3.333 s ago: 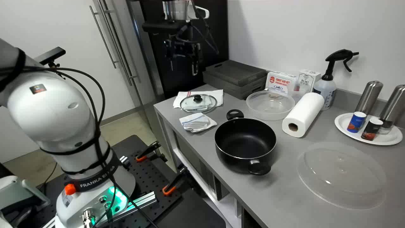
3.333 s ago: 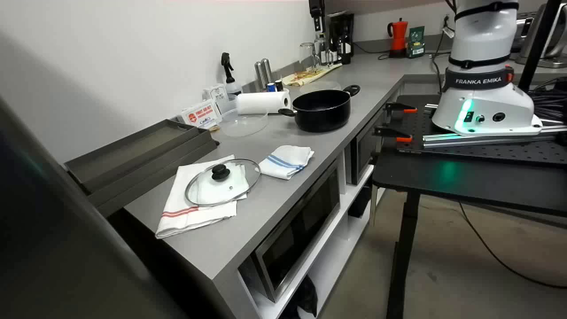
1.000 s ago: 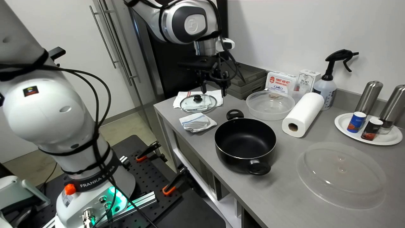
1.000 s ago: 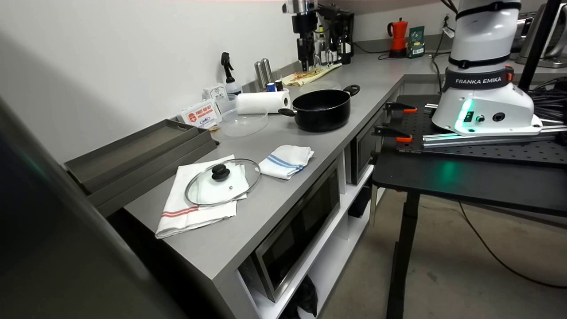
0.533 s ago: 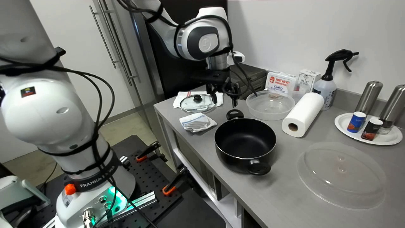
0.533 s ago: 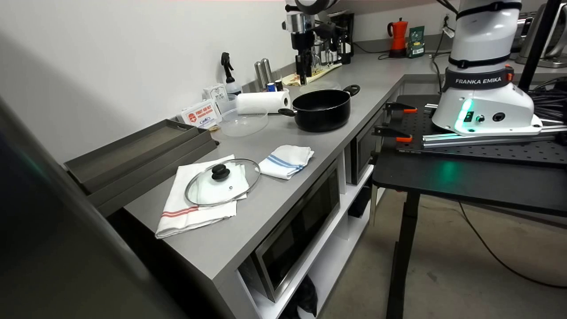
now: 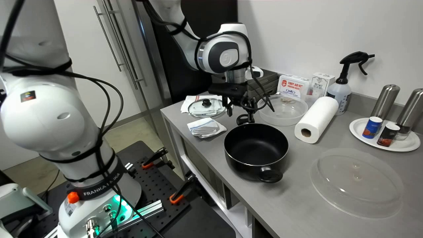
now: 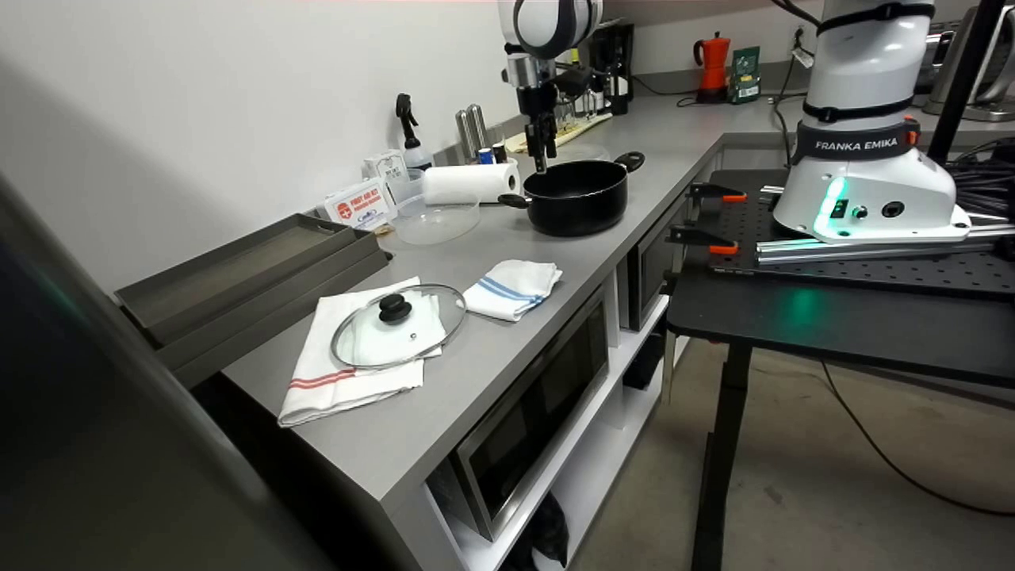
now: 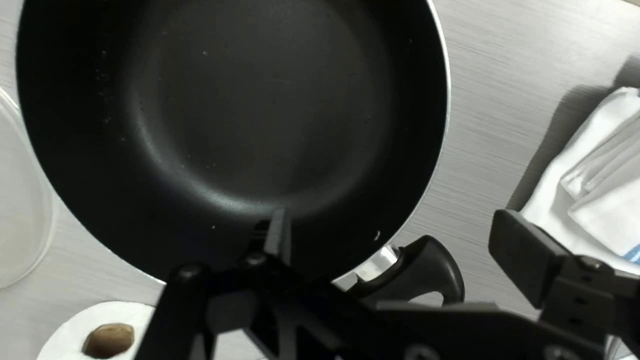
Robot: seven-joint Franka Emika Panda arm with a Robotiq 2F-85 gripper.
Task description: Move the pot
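Pot [image 7: 256, 148], unmoved; fingers [image 9: 525, 256] newly lowered.
Fingers apart, handle [image 9: 425, 271] between them in wrist view, ungripped; grasp there likely next.

A white wall [image 8: 317, 87] backs a gray counter [image 8: 476, 361] that turns a corner at its far end — microwave [image 8: 539, 408] and white shelf [image 8: 595, 482] beneath. A black table [image 8: 872, 317] stands near it over a brownish floor [image 8: 809, 452]. Long metal handles [image 7: 120, 44] run down a white door [image 7: 76, 36] in an exterior view; light [image 9: 545, 40] gleams on the counter in the wrist view.
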